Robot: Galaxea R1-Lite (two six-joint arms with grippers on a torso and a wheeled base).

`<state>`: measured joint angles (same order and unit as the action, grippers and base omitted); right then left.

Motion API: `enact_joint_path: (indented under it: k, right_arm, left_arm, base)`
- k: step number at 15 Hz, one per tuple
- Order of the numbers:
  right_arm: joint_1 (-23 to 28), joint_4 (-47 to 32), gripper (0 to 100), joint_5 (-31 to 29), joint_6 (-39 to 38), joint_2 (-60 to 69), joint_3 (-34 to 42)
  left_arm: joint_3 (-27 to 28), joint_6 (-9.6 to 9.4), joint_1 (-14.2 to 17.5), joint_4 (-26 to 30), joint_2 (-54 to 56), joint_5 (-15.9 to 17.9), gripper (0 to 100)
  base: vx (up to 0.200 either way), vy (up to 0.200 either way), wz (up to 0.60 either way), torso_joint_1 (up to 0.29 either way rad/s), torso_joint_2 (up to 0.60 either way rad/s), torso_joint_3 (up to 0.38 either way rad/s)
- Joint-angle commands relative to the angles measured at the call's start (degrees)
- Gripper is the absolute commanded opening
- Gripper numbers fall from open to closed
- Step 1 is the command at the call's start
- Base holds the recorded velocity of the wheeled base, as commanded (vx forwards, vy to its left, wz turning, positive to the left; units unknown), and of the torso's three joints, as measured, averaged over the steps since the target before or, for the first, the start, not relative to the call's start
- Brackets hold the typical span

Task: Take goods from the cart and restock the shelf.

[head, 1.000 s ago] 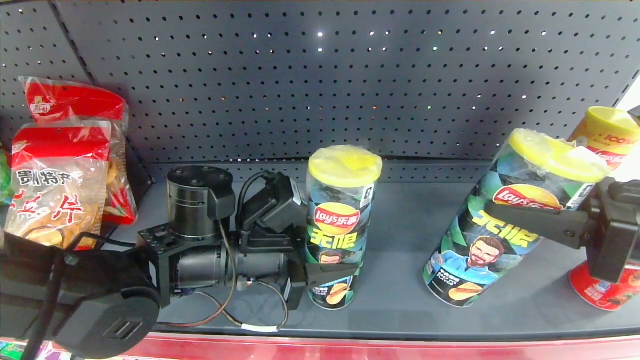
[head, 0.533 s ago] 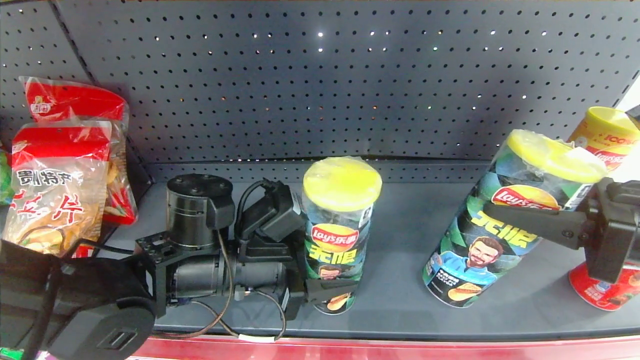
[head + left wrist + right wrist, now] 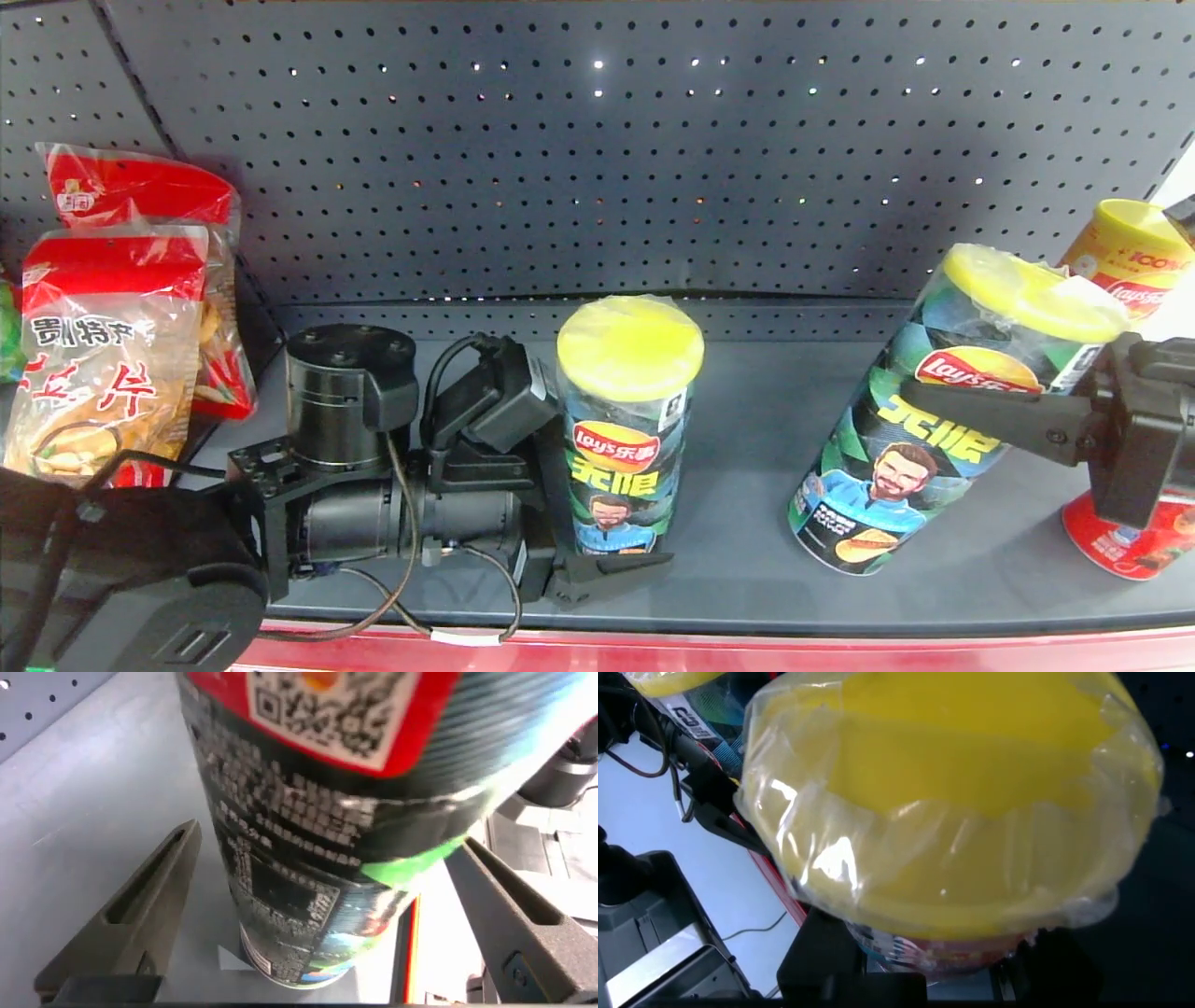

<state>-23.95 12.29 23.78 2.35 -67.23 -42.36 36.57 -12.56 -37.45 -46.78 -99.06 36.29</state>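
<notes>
1. The left pincer [image 3: 325, 847] is open wide. Its two black fingers [image 3: 140, 915] sit one on each side of the standing green and blue chip can with a yellow lid [image 3: 630, 429], low down near its bottom.
2. That can stands straight up on the dark grey metal shelf [image 3: 747, 551], right between the left pincer's fingers.
3. The right pincer [image 3: 934, 387] is closed on the leaning green and blue chip can with a yellow lid [image 3: 896, 467]. It grips the can high up, just under the lid.
4. The leaning can's top tips toward the right pincer's wrist. Its bottom is down at the shelf, on the side nearer the left pincer.
5. A red chip can with a yellow lid [image 3: 1125, 252] stands just beside the right pincer, on the side away from the left pincer.
6. Two red and clear plastic snack bags [image 3: 103, 327] stand beside the left pincer's arm, well apart from the cans.
7. A grey wall full of small holes [image 3: 597, 168] is behind both pincers.
</notes>
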Motion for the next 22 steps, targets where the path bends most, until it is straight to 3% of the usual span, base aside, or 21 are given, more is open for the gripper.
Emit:
enact_joint_path:
  k: [1, 6, 8, 10, 13, 14, 16, 20, 22]
  right_arm:
    - [-0.13, 0.02, 0, 0.03, 0.02, -0.18, -0.09]
    - [-0.3, -0.07, 0, 0.03, 0.11, -0.62, -0.44]
    - [-1.09, -0.07, 0, 0.03, 0.11, -0.62, -0.35]
    - [-1.27, -0.07, 0, 0.03, 0.11, -0.62, -0.35]
    - [-1.45, -0.07, 0, 0.03, 0.11, -0.62, -0.35]
    - [-1.45, 0.02, 0, 0.03, 0.11, -0.53, -0.35]
    - [-1.45, 0.1, 0, 0.03, 0.11, -0.18, -0.26]
    - [-1.09, 0.02, 0, 0.03, 0.11, 0.7, -0.35]
    - [-1.01, 0.1, 0, 0.03, 0.11, 0.79, -0.35]
  left_arm:
    - [-1.77, -0.01, 0.27, 0.02, 1.94, 0.01, 100]
    - [-12.75, -0.01, 6.42, 0.19, 9.76, 0.1, 100]
    - [-17.32, -0.1, 11.26, 0.81, 14.42, 0.71, 100]
    - [-19.78, -0.1, 13.37, 1.16, 18.82, 0.62, 100]
    - [-20.4, -0.19, 23.21, 1.34, 27.61, -0.87, 100]
    - [-19.43, -0.28, 30.07, 1.42, 30.42, -1.4, 100]
    - [-20.75, -0.19, 38.77, 1.42, 36.31, -1.14, 100]
    - [-36.04, -0.01, 39.65, 2.48, 55.82, -1.14, 100]
    - [-35.96, 0.78, 41.93, 7.22, 60.74, -2.54, 100]
  base:
    - [0.0, 0.0, 0.0, 0.0, 0.0, 0.0]
    - [0.0, 0.0, 0.0, 0.0, 0.0, 0.0]
    - [0.0, 0.0, 0.0, 0.0, 0.0, 0.0]
    - [0.0, 0.0, 0.0, 0.0, 0.0, 0.0]
    - [0.0, 0.0, 0.0, 0.0, 0.0, 0.0]
    - [0.0, 0.0, 0.0, 0.0, 0.0, 0.0]
    - [0.0, 0.0, 0.0, 0.0, 0.0, 0.0]
    - [0.0, 0.0, 0.0, 0.0, 0.0, 0.0]
    - [0.0, 0.0, 0.0, 0.0, 0.0, 0.0]
